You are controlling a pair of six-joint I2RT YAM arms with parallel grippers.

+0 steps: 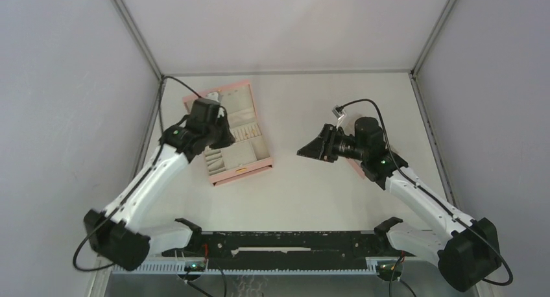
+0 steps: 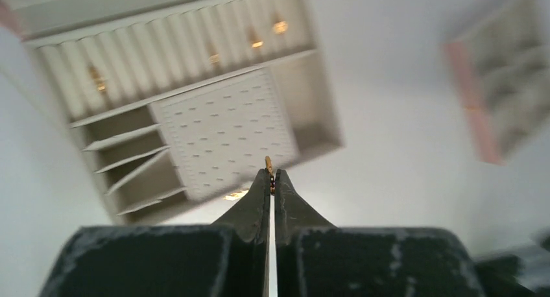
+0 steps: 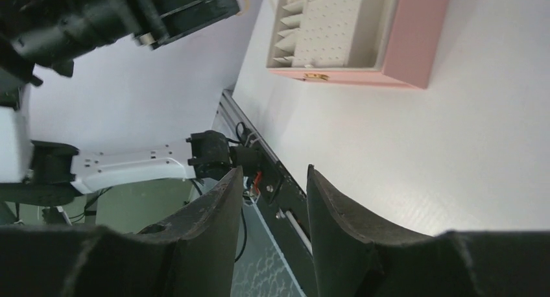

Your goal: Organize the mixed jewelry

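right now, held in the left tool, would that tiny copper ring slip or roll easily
The ring looks thin, stiff and probably very light, far smaller than the left tool pinching it. Held only at the very tips, it could slip or twist out. Being round, it would likely roll on the smooth table if dropped.

Overhead plus wrist views; common box (image 1: pixel 241 172)

Looking across all three views, there is nothing to read: no words, labels, brand marks, numbers or signs come through legibly on anything.
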